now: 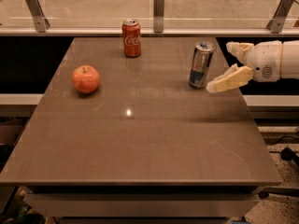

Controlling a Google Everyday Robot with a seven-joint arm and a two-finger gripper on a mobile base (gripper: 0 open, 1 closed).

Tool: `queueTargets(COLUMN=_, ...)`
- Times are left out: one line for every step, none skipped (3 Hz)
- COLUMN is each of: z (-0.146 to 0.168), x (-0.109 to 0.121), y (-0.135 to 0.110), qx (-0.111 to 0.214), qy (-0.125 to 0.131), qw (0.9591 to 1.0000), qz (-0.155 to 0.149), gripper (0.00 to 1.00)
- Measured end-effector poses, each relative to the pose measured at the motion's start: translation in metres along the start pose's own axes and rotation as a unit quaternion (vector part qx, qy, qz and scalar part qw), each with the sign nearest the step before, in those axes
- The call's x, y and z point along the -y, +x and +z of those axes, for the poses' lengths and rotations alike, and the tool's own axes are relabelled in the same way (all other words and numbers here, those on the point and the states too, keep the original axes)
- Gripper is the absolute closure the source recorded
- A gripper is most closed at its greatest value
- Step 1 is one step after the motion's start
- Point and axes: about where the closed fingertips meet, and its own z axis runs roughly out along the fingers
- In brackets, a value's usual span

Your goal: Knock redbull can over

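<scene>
A brown rectangular table point(149, 139) seen from above and in front, with three things on its far half. Behind it runs a low glass barrier point(93, 8) held by metal posts point(159, 10).

The redbull can point(201, 64), slim and silver and blue, stands upright near the far right part of the table, a little in from the right edge. Its top is closed and faces up.

A white robot arm point(273, 60) reaches in from the right side of the picture, level with the can. At its end is the claw point(219, 67), with two pale yellowish fingers point(231, 78) spread wide apart and nothing between them. The nearer finger points left and slightly down, and its tip lies just beside the lower right side of the redbull can. Whether it touches the can cannot be told. The farther finger sits higher in the picture, to the right of the can's top and apart from it.

A red cola can point(131, 38) stands upright near the far edge of the table, left of the redbull can and well apart from it. A red-orange apple point(86, 79) sits on the left side of the table, stem up, nearer to the viewer than the cola can.

A small bright spot of reflected light point(129, 111) shows near the table's middle.
</scene>
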Motion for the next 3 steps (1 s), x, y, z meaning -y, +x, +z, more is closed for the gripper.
queueTargets(z=0.015, x=-0.001, y=0.004, qx=0.014, qy=-0.019, qw=0.9997, qz=0.005, gripper=0.00)
queueTargets(z=0.027, x=0.001, y=0.007, qx=0.031, qy=-0.035, qw=0.9989, qz=0.010, gripper=0.00)
queueTargets(z=0.035, x=0.005, y=0.007, qx=0.051, qy=-0.045, qw=0.9976, qz=0.014, gripper=0.00)
